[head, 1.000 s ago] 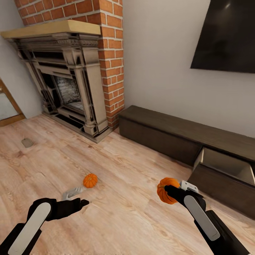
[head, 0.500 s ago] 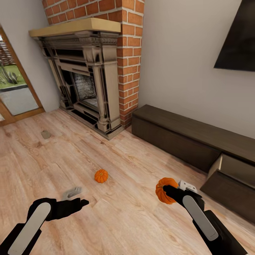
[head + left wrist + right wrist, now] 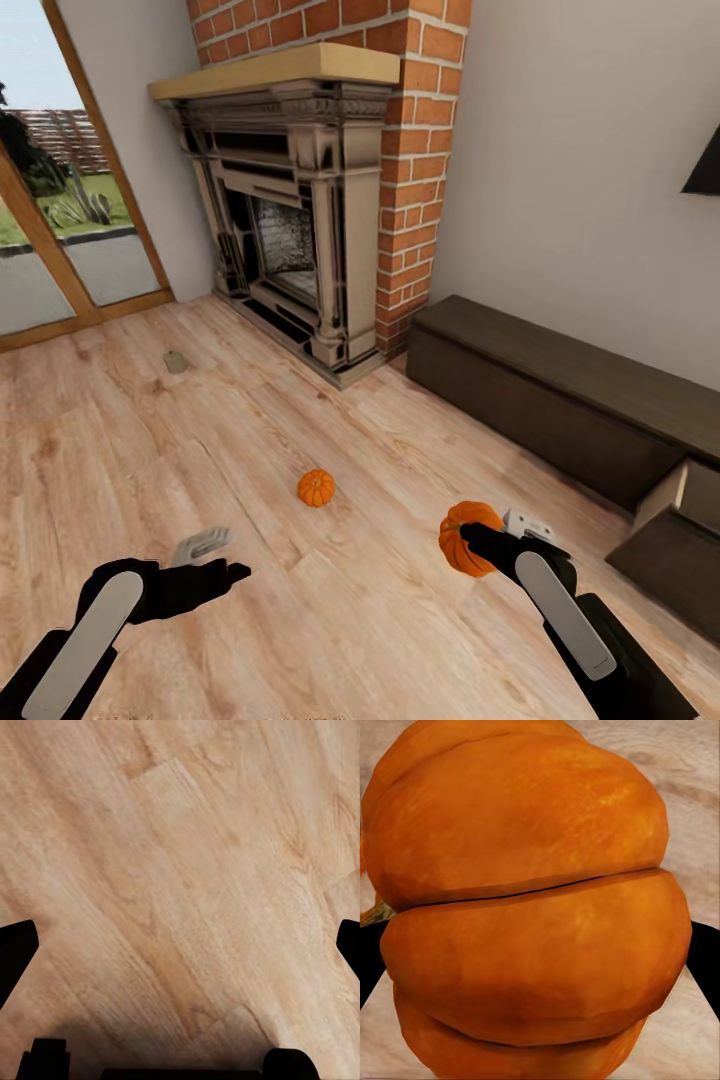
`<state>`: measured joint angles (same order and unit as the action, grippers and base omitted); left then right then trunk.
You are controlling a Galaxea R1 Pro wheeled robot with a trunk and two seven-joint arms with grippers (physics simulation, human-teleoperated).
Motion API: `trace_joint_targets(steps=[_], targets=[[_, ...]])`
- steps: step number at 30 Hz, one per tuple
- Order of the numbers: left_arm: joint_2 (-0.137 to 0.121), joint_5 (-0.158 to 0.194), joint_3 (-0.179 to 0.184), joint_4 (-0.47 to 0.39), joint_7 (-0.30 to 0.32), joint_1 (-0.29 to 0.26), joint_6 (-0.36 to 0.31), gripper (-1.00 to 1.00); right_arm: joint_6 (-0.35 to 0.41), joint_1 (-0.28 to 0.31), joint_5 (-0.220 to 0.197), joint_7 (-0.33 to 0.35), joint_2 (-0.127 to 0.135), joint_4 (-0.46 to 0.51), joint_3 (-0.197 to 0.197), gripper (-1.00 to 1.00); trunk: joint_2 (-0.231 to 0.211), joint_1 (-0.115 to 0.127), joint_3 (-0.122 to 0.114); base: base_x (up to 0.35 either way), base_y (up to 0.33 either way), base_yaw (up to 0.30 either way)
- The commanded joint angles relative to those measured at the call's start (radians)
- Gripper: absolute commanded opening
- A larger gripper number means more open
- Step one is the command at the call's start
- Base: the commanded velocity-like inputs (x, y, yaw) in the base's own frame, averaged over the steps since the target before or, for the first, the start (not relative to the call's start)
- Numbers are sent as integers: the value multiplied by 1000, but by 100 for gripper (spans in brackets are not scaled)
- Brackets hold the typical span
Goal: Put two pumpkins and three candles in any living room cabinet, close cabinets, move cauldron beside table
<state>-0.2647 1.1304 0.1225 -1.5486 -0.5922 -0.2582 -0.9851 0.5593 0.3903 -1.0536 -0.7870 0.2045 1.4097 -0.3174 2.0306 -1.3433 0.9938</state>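
Camera swings left; right hand (image 3: 478, 541) stays clamped on one pumpkin (image 3: 462, 536), left hand (image 3: 222, 561) spread apart, second pumpkin (image 3: 316, 488) on floor (image 3: 350, 600).

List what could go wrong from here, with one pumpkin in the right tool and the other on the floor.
1. The held pumpkin bulges well past the right tool, so it might slip as the base turns.
2. The loose pumpkin lies on the floor ahead; it may roll if the left tool nudges it.
3. The open drawer juts out low at the cabinet; the right arm could clip it.
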Motion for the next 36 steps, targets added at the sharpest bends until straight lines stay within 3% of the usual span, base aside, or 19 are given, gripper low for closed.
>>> trace_joint_targets(steps=[1,13,20,36], targets=[[-1,9,2,-1,-11,-1,0,100,1,1,-5,-9,1,2,-2,-100,0,0,2,0,0,254],[-1,10,2,-1,-11,-1,0,100,1,1,-5,-9,1,8,-2,-100,0,0,9,3,0,265],[-1,9,3,1,-12,-1,0,100,1,1,-5,-9,1,9,-2,-100,0,0,13,241,0,262],[-1,9,3,1,-11,-1,0,100,-2,1,-5,25,2,9,-2,-100,0,0,13,247,-35,24]])
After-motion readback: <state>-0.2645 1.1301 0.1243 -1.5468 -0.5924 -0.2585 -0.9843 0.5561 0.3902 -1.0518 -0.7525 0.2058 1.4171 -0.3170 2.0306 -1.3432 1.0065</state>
